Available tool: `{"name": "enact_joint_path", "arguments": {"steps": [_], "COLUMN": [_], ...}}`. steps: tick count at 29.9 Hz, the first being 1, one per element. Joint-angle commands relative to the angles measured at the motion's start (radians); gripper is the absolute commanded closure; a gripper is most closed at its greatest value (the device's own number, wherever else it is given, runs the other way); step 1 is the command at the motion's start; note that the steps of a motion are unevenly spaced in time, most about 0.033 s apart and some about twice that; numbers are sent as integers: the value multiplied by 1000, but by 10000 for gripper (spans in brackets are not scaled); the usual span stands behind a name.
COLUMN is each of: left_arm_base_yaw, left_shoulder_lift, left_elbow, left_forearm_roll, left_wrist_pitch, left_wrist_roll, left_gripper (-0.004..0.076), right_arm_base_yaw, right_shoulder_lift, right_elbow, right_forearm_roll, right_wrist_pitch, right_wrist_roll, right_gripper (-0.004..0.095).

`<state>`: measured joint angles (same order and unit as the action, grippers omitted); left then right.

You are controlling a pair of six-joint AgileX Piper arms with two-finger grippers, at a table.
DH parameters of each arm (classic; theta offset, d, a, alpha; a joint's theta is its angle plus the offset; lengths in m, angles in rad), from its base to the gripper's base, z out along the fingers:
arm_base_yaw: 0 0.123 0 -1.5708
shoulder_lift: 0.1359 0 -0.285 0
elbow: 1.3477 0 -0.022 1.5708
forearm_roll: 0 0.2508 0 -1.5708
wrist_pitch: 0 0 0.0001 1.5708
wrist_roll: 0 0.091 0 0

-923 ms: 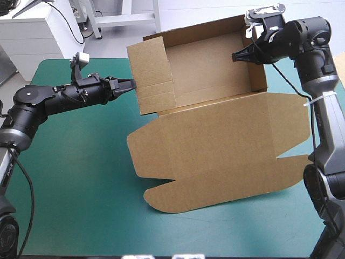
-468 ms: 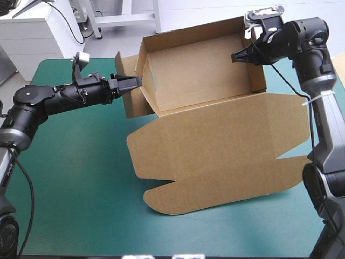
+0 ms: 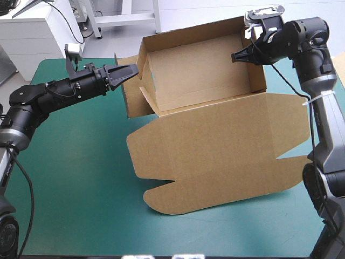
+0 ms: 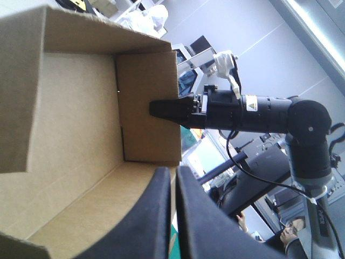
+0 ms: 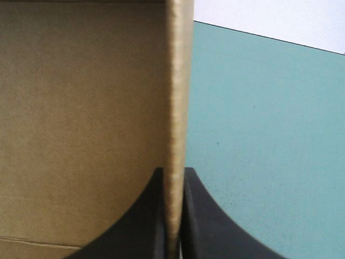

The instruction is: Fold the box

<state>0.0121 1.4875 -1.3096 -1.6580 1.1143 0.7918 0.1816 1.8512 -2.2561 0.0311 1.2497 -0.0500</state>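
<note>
The brown box (image 3: 205, 70) stands at the back of the table with its walls raised and its lid (image 3: 215, 151) lying flat toward the front. My right gripper (image 3: 235, 56) is shut on the box's right wall, and the wall's edge (image 5: 177, 108) runs up between its fingers (image 5: 173, 178). My left gripper (image 3: 135, 69) is shut with nothing in it, its tip at the top of the left wall. From the left wrist, my shut left gripper (image 4: 173, 178) looks into the open tray (image 4: 75, 108) toward the right gripper (image 4: 153, 108) on the far wall.
A loose side flap (image 3: 129, 102) stands outside the left wall, under my left gripper. The lid's rounded tabs (image 3: 161, 194) reach toward the table's front edge. Teal-green cover (image 3: 70, 162) shows to the left of the box.
The left side panel swung round from facing the front, so the left wall now stands. My left gripper pushed in at it, then rose to the wall's top. The right arm held still.
</note>
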Motion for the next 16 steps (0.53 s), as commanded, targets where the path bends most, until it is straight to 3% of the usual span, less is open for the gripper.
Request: {"name": "enact_joint_path", "arguments": {"steps": [1,10,16], "left_arm_base_yaw": [76,410,478], "left_shoulder_lift": [-39,-39,-39], "left_elbow": [-32,-32,-32], "left_forearm_roll": [-128,29,343], "left_wrist_pitch": [26,90,4], "left_wrist_roll": [5,-15,-18], "left_gripper": [731,731,731], "right_arm_base_yaw": [-5,-5,-5], "right_shoulder_lift": [-73,-153,-184], "right_elbow": [-30,-30,-30], "right_forearm_roll": [37,60,140], "right_wrist_pitch": [-5,-5,-5], "right_wrist_roll": [-11,-31,-52], "right_gripper": [910,910,910]}}
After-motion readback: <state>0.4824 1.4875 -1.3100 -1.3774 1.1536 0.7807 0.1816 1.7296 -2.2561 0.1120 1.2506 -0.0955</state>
